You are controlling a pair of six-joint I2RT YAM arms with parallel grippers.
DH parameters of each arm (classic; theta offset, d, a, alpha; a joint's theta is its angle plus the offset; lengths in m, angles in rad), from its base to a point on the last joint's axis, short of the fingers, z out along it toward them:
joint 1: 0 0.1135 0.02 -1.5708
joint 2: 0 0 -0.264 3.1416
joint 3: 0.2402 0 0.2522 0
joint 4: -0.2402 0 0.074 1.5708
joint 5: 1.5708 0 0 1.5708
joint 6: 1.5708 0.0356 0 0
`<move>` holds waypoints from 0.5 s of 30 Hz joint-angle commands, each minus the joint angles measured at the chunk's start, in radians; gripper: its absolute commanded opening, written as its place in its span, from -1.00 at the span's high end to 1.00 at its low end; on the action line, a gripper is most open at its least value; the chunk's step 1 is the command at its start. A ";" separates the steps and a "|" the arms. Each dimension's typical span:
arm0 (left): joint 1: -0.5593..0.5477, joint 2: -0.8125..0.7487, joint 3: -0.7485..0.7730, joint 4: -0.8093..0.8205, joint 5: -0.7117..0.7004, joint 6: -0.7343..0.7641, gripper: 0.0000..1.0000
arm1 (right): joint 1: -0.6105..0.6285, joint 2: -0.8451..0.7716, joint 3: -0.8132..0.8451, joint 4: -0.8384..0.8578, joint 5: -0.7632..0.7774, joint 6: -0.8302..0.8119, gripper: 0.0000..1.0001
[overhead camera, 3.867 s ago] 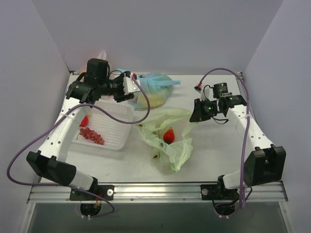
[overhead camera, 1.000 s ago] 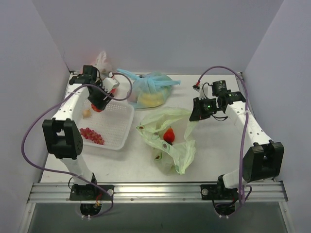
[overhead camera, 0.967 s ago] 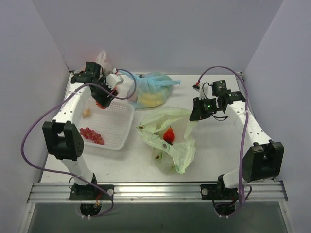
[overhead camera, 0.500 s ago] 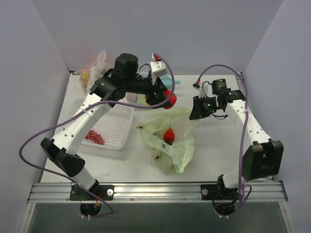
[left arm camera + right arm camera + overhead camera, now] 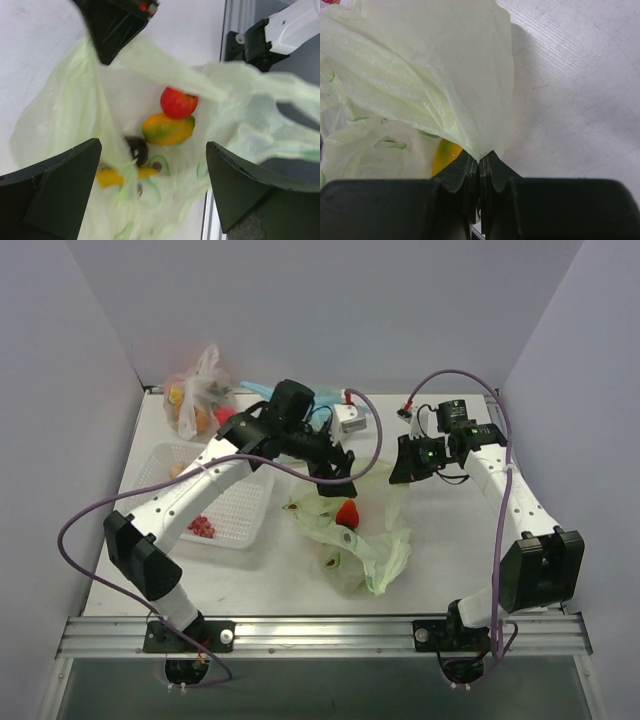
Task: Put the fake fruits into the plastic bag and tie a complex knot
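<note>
The pale green plastic bag (image 5: 365,540) lies open at the table's middle. In the left wrist view the bag (image 5: 65,115) holds a red fruit (image 5: 178,102), an orange-yellow-green fruit (image 5: 167,128) and a yellow piece (image 5: 111,176). From above only the red fruit (image 5: 347,513) shows. My left gripper (image 5: 338,468) hovers over the bag's mouth, open and empty (image 5: 152,200). My right gripper (image 5: 400,468) is shut on the bag's right rim (image 5: 480,159) and holds it up. The dark red grape bunch (image 5: 200,527) and a small orange piece (image 5: 178,470) lie in the basket.
A white mesh basket (image 5: 240,515) stands at the left under my left arm. A clear bag with orange and red fruit (image 5: 195,400) sits at the back left. A light blue bag (image 5: 328,395) is mostly hidden behind my left arm.
My left arm swung from the basket to above the green bag with a red fruit. Its jaws are now open and empty. My right gripper has stayed on the bag's rim.
</note>
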 commanded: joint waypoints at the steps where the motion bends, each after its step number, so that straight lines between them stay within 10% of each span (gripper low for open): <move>1: 0.129 -0.126 0.070 -0.147 0.053 0.159 -0.95 | -0.002 -0.016 0.018 -0.021 -0.016 -0.009 0.97; 10: 0.646 -0.242 -0.017 -0.615 -0.032 0.896 -0.91 | -0.005 -0.036 -0.007 -0.030 -0.016 -0.026 0.96; 15: 0.754 -0.159 -0.046 -0.782 -0.227 1.173 -0.88 | -0.002 -0.047 -0.019 -0.033 -0.016 -0.026 0.96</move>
